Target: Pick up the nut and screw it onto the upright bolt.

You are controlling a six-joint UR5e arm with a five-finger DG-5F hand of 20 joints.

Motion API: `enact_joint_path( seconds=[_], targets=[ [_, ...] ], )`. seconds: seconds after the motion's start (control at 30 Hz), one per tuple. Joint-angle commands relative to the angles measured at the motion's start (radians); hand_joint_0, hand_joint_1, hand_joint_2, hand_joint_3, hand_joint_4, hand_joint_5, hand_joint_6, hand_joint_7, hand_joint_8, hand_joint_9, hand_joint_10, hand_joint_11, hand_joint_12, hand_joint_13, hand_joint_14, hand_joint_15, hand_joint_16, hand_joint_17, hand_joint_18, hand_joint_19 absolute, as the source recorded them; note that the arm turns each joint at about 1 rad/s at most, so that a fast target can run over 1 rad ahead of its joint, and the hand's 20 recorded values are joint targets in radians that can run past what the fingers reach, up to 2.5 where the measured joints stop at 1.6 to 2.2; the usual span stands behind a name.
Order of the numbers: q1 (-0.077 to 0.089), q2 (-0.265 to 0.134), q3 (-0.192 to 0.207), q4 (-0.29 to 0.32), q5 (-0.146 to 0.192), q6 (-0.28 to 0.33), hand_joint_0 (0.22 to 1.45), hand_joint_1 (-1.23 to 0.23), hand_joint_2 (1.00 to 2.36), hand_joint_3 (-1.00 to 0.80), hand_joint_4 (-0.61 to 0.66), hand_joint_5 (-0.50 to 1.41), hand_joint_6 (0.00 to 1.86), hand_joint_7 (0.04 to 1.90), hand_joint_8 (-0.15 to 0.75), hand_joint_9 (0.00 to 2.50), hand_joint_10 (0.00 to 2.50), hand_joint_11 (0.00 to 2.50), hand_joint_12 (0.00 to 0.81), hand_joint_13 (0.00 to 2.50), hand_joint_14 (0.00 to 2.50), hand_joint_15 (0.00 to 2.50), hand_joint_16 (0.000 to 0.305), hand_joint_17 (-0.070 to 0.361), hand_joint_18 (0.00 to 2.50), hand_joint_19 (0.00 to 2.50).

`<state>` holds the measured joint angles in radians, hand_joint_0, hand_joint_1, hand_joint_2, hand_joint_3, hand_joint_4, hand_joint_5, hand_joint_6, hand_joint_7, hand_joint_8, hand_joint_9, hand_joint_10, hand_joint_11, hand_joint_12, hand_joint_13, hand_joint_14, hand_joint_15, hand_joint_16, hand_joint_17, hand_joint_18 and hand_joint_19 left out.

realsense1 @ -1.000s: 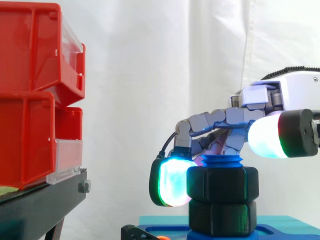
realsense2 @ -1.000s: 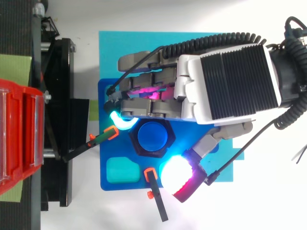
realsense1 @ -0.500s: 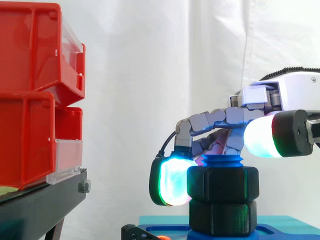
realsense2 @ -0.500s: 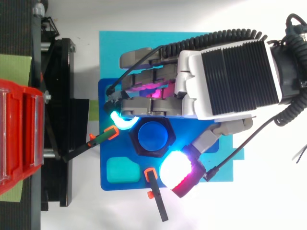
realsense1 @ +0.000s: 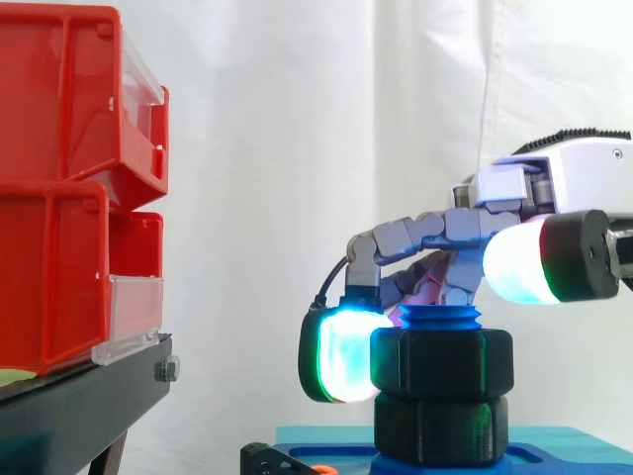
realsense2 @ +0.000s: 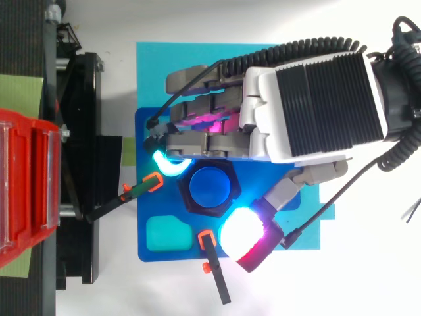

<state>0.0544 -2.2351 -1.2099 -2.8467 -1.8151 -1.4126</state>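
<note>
Fingers [realsense1: 415, 233] of the robot hand [realsense2: 316, 99] curl around the black hexagonal plastic nut [realsense1: 442, 361] at lower centre of the side view. One cyan-green glowing pad [realsense1: 341, 351] presses its left face, and the white-glowing thumb pad [realsense1: 519, 272] stands higher at the right. The nut sits on the upright blue threaded bolt [realsense1: 437, 319], atop a second black nut [realsense1: 440, 430] over the blue base plate [realsense2: 148, 253]. Red plastic bins [realsense1: 59, 198] stand at the left.
</note>
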Motion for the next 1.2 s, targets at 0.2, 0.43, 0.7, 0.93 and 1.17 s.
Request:
enact_joint_path(
  seconds=[0.2,0.43,0.7,0.93,1.17],
  targets=[
    [-0.007,0.000,0.061,-0.085,-0.009,0.000,0.50,-0.17,1.00,-0.50,0.27,-0.06,0.50,1.12,0.292,1.04,0.00,0.00,0.289,0.70,0.00,0.00,0.028,0.064,0.36,0.00],
    [-0.010,0.000,0.073,-0.100,-0.010,0.000,0.49,-0.16,1.00,-0.50,0.28,-0.07,0.50,1.07,0.293,1.02,0.00,0.00,0.295,0.68,0.00,0.00,0.030,0.067,0.34,0.00],
    [-0.021,0.002,0.182,-0.249,-0.023,-0.025,0.48,-0.16,1.00,-0.50,0.29,-0.09,0.50,0.97,0.290,0.98,0.00,0.00,0.302,0.66,0.00,0.00,0.032,0.072,0.34,0.00],
    [-0.021,0.060,0.216,-0.456,-0.001,-0.189,0.48,-0.16,1.00,-0.50,0.29,-0.09,0.50,0.95,0.293,0.96,0.00,0.00,0.306,0.65,0.00,0.00,0.033,0.074,0.33,0.00],
    [-0.018,0.118,0.210,-0.565,0.063,-0.217,0.48,-0.18,1.00,-0.50,0.29,-0.10,0.50,0.95,0.292,0.95,0.00,0.00,0.310,0.64,0.00,0.00,0.034,0.076,0.32,0.00]
  ],
)
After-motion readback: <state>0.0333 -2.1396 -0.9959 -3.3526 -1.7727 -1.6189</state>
